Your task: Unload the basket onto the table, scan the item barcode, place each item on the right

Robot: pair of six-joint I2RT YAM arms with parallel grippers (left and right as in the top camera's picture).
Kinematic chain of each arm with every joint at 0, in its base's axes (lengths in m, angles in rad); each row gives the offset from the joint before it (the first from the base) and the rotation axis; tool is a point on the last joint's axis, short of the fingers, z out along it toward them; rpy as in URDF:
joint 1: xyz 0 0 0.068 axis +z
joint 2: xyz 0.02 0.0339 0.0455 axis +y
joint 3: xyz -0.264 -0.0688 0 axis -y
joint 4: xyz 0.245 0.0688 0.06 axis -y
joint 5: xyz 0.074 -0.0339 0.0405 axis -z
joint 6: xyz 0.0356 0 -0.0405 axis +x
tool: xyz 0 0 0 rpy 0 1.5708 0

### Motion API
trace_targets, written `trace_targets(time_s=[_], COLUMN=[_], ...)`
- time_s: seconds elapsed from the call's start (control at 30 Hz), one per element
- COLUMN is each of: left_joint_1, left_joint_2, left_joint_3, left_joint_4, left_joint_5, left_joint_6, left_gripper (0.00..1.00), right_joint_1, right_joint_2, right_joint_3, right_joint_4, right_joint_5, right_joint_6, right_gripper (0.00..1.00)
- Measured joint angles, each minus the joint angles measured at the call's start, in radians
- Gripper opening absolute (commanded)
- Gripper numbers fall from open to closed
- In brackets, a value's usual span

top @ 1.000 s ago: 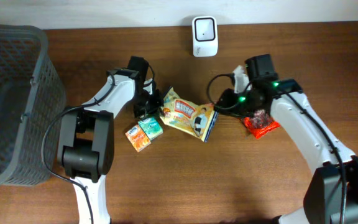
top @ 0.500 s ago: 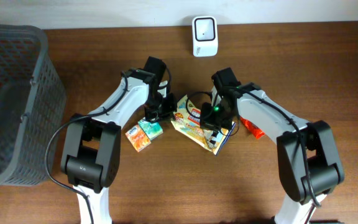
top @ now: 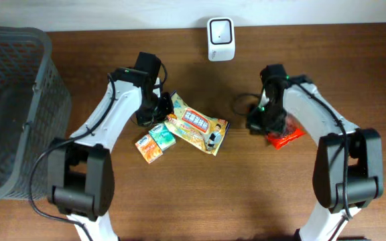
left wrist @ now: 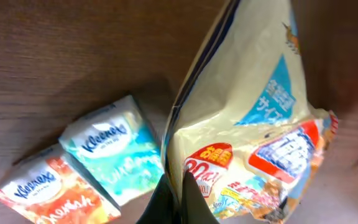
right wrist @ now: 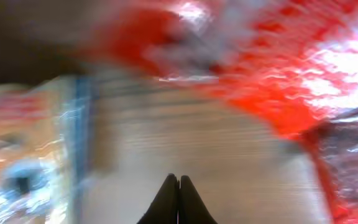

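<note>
The item is a cream and yellow snack bag (top: 196, 127) lying in the middle of the table, its left edge lifted. My left gripper (top: 161, 110) is shut on that edge; in the left wrist view the bag (left wrist: 253, 124) rises from between the closed fingers of the left gripper (left wrist: 180, 186). My right gripper (top: 256, 124) is to the right of the bag, low over bare wood. In the blurred right wrist view its fingers (right wrist: 178, 186) are pressed together with nothing between them. The white barcode scanner (top: 220, 30) stands at the back edge.
A red packet (top: 285, 137) lies just right of my right gripper, and appears as a red packet (right wrist: 278, 62) in the right wrist view. A teal tissue pack (top: 161, 136) and an orange tissue pack (top: 149, 148) lie left of the bag. A grey mesh basket (top: 45, 73) stands far left.
My right gripper has left the snack bag, swung right toward the red packet and shut empty. My left gripper has pulled the bag's edge back to the left.
</note>
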Motion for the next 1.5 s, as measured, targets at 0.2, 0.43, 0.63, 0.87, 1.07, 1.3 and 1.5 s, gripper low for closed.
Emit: trace_targets(time_s=[0.2, 0.43, 0.63, 0.87, 1.07, 1.3, 1.5], left_joint_1=[-0.068, -0.146, -0.142, -0.053, -0.054, -0.032, -0.011], left_joint_2=[-0.002, 0.002, 0.004, 0.011, 0.015, 0.015, 0.016], left_joint_3=[0.000, 0.000, 0.000, 0.074, 0.285, 0.309, 0.309], left_joint_4=[0.002, -0.020, -0.077, -0.229, -0.309, -0.270, -0.259], left_joint_5=[-0.064, -0.132, -0.212, -0.277, -0.286, -0.317, -0.328], left_joint_6=[-0.042, -0.085, -0.086, -0.067, 0.039, 0.078, 0.078], left_gripper=[0.00, 0.00, 0.00, 0.64, 0.99, 0.27, 0.12], right_joint_1=[0.108, 0.214, 0.186, 0.099, 0.103, 0.195, 0.310], right_joint_2=[0.000, 0.123, 0.178, 0.178, 0.168, 0.166, 0.165], right_joint_3=[0.111, 0.074, 0.073, 0.104, 0.295, 0.214, 0.082], right_joint_4=[0.053, 0.167, 0.074, -0.074, -0.213, -0.002, 0.180], right_joint_5=[-0.129, -0.154, -0.034, 0.045, -0.053, -0.258, -0.274], right_joint_6=[-0.031, 0.061, 0.080, 0.037, -0.069, -0.046, 0.109], right_gripper=[0.04, 0.04, 0.04, 0.04, 0.10, 0.04, 0.04])
